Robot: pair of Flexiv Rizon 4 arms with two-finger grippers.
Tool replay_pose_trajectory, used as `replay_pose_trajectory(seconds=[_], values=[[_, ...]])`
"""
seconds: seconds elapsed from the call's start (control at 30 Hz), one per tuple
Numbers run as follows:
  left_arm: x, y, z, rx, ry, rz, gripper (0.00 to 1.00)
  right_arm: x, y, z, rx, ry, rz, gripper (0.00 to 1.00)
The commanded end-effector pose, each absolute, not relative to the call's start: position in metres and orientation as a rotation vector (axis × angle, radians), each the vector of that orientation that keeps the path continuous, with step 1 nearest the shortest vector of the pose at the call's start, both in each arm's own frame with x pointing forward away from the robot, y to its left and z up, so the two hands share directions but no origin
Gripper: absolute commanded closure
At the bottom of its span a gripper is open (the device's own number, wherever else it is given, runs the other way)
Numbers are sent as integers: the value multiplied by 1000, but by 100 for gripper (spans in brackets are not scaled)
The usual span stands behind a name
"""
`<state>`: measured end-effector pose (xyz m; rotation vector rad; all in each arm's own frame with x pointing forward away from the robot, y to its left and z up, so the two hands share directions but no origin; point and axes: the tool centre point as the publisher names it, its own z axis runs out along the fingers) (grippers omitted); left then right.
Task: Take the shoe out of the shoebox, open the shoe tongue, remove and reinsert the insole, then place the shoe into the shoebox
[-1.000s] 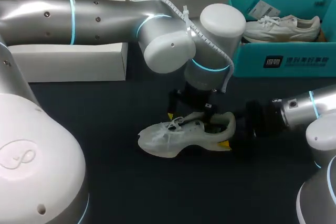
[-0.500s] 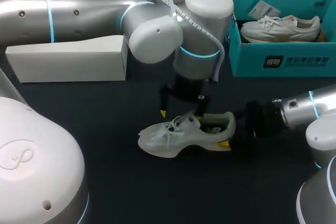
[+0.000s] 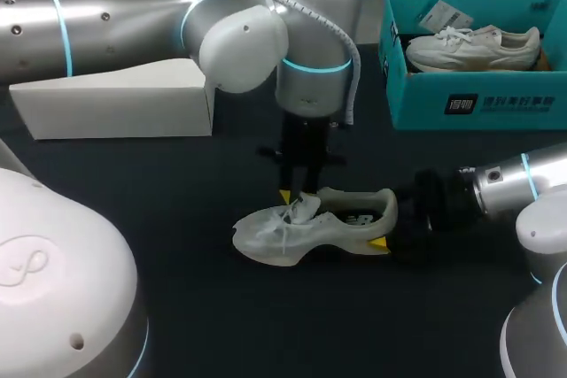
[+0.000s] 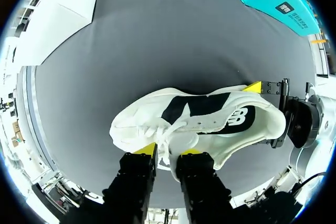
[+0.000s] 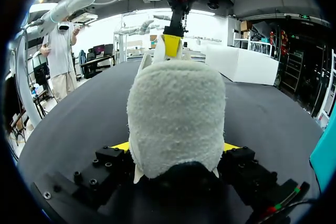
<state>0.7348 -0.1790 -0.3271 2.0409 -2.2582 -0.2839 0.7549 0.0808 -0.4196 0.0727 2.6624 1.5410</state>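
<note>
Left arm (image 3: 133, 24) has swung toward the head view's left since a second ago, and its tool now sits over the laces rather than the shoe's mouth, fingers drawn much closer together. Head view: shoe (image 3: 306, 227) lies on the dark surface (image 3: 177, 219), well apart from the shoebox, long axis across the view, toe to the view's left, heel to its right. Left tool (image 3: 297, 196) comes straight down onto the laces. Right tool (image 3: 387, 220) is at the heel, one yellow tip showing below it. Teal shoebox (image 3: 469, 104) stands at the far right with a second shoe (image 3: 474, 46) inside; white box (image 3: 115, 108) at far left. Left wrist view: left tool (image 4: 167, 153) is closing on the shoe (image 4: 199, 124) at its tongue, white material filling the narrow gap; right tool (image 4: 270, 114) grips the heel end. Right wrist view: right tool (image 5: 176, 148) grasps the shoe (image 5: 176, 119) by the heel, a finger on each side, toe pointing away; left tool (image 5: 170, 45) ahead, above the shoe.
</note>
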Motion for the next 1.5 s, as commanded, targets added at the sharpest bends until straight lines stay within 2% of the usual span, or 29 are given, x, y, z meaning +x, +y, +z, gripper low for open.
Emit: replay_pose_trajectory(seconds=[0.03, 0.47, 0.83, 0.9, 0.93, 0.97, 1.07, 1.2, 1.27, 1.3, 1.37, 1.5], values=[[734, -165, -322, 2013, -2235, -248, 100, 754, 82, -420, 76, 2664, 1534, 100], [724, -140, -300, 1946, -2224, -155, 100, 754, 82, -420, 76, 2664, 1534, 100], [726, -118, -311, 1998, -2203, -121, 100, 754, 82, -420, 76, 2664, 1534, 100], [727, -113, -315, 2002, -2199, -124, 92, 754, 82, -420, 76, 2664, 1534, 100], [727, -111, -317, 2004, -2196, -123, 81, 754, 82, -420, 76, 2664, 1534, 100], [727, -109, -319, 2013, -2193, -123, 64, 754, 82, -420, 76, 2664, 1534, 100], [728, -103, -327, 2025, -2182, -136, 29, 754, 82, -420, 76, 2664, 1534, 100], [728, -95, -337, 2042, -2162, -153, 31, 754, 82, -420, 76, 2664, 1534, 100], [726, -92, -340, 2059, -2154, -160, 27, 754, 82, -420, 76, 2664, 1534, 100], [725, -90, -341, 2061, -2152, -161, 20, 754, 82, -420, 76, 2664, 1534, 100], [724, -86, -343, 2065, -2142, -160, 11, 754, 82, -420, 76, 2664, 1534, 100], [723, -79, -347, 2086, -2118, -173, 11, 754, 82, -420, 76, 2664, 1534, 100]])
